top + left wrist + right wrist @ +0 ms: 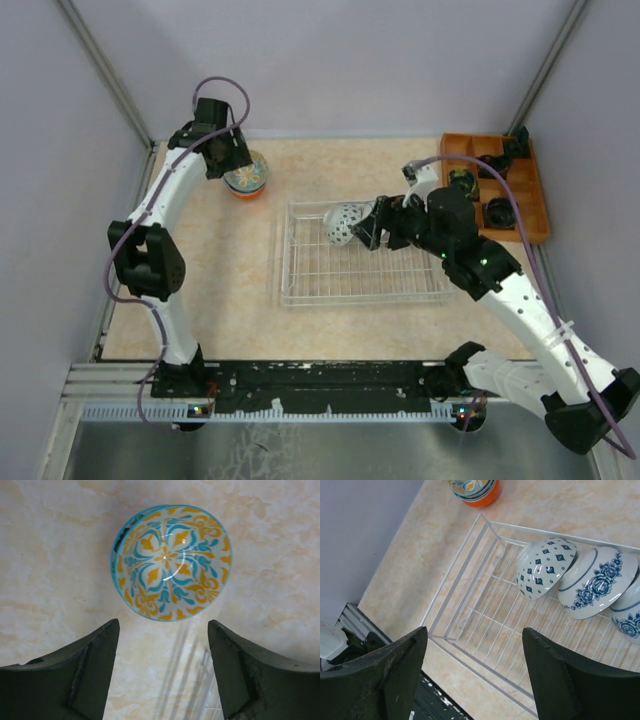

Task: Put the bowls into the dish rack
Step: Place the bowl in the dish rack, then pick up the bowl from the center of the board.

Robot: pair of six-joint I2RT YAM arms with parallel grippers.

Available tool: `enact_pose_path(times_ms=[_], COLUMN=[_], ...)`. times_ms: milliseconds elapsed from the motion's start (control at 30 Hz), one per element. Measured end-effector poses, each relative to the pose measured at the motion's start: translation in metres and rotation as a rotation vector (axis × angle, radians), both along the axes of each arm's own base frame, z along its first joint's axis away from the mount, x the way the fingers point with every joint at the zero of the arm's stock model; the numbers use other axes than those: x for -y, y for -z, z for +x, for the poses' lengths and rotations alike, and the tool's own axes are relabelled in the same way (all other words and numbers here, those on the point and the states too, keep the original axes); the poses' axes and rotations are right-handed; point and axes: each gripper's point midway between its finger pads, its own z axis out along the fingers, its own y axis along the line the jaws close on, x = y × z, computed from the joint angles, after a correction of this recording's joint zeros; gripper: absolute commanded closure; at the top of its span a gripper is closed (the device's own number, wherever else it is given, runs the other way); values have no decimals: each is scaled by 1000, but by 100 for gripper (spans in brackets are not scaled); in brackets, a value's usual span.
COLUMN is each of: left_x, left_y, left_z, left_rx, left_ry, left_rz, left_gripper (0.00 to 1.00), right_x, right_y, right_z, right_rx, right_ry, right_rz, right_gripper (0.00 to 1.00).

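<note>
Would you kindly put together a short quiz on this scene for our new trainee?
1. True or false: the orange bowl already sits in the dish rack.
2. How many bowls does the right wrist view show in the rack? A one, B three, C six.
3. Which gripper hangs over the rack?
Key: 1 false, it stands on the table by the left gripper. 2 B. 3 the right gripper.
</note>
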Motion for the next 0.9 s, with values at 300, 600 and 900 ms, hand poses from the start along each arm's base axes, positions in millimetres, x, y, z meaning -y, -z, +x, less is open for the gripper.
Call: enact_pose_path(times_ms=[300, 600, 900], left_x=[-33, -47, -47], left_y=[28, 29, 54], left_z=[17, 27, 40], left_rx=[-18, 13, -12], left_ry=[-57, -66, -43], left_rz=[53, 54, 48], left_gripper=[37, 48, 59], right_x=[-6, -8, -11], right_y=[23, 30, 43], right_z=[-5, -7, -11], right_rx=[-49, -51, -83], right_ry=[-41, -49, -70], right_rz=[-10, 3, 4], right_gripper=[25, 25, 26])
